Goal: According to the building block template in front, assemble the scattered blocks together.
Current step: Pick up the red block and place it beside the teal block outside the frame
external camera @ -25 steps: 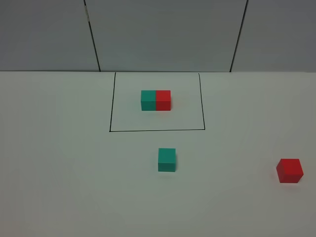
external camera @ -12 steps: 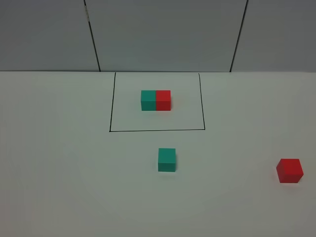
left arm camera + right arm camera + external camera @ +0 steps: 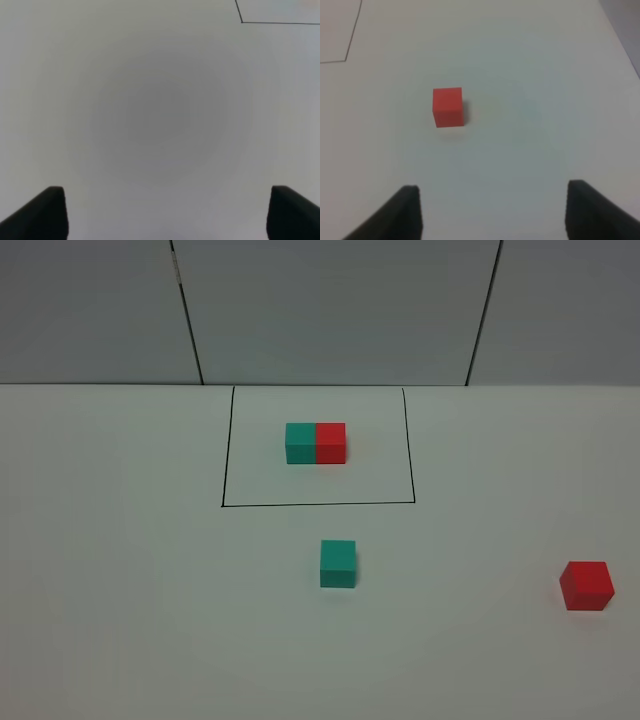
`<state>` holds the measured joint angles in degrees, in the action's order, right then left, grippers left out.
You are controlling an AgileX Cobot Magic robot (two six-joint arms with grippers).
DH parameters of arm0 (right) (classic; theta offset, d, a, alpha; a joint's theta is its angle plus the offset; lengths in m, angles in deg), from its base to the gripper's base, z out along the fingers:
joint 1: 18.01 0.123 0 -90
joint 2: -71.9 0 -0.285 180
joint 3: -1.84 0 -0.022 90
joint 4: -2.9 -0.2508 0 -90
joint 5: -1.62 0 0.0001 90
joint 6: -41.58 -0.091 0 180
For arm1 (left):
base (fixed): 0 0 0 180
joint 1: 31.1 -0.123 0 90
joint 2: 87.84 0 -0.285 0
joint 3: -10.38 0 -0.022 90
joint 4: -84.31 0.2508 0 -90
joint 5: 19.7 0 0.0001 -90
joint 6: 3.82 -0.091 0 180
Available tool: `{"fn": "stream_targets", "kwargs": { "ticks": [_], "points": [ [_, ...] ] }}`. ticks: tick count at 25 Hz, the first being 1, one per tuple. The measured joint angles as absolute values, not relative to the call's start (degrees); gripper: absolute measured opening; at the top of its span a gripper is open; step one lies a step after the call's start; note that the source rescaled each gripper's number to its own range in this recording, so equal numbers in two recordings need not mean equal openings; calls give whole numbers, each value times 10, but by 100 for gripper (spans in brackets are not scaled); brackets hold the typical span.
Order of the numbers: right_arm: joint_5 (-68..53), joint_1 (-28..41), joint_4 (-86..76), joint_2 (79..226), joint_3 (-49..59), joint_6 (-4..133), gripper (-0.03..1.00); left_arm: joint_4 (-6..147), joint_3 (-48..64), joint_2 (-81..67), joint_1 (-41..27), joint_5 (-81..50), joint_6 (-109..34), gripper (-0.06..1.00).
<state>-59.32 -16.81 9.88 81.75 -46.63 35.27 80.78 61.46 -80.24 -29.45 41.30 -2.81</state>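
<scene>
Status, going across: left gripper (image 3: pixel 167 202) has its fingers spread wide with nothing between them. Only bare table (image 3: pixel 150 125) lies under it, plus one corner of the black rectangle (image 3: pixel 242 21) at the edge of its wrist view. Neither arm shows in the high view.

Inside that rectangle, at the back, sits the template (image 3: pixel 315 443): green left, red right, faces touching. The loose green cube (image 3: pixel 338 564) is just in front of the rectangle near centre, well apart from the loose red cube (image 3: pixel 586 585) at far right.

The right gripper (image 3: pixel 495 200) is also wide open, with the red cube ahead of its fingers, not between them.

Handling guess: rigid, light, matte cubes, maybe wood or foam; can't tell from here. Faces are flat and parallel, so pinch two opposite sides square-on at mid-height and leave the mating face free. Light blocks may skid when pushed together.
</scene>
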Motion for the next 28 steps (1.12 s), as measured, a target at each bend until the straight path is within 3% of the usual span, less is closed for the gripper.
{"fn": "stream_targets", "kwargs": {
  "ticks": [14, 17, 22, 28],
  "points": [
    [-593, -168, 99, 817, -466, 353, 57, 808, 615, -802, -294, 413, -28, 86],
    [-593, -168, 99, 819, -466, 353, 65, 808, 615, -802, -294, 413, -28, 86],
    [-576, -168, 106, 867, -457, 353, 95, 808, 615, -802, -294, 413, -28, 86],
    [-549, -168, 126, 1020, -404, 361, 100, 808, 615, -802, -294, 413, -28, 86]
  ]
}}
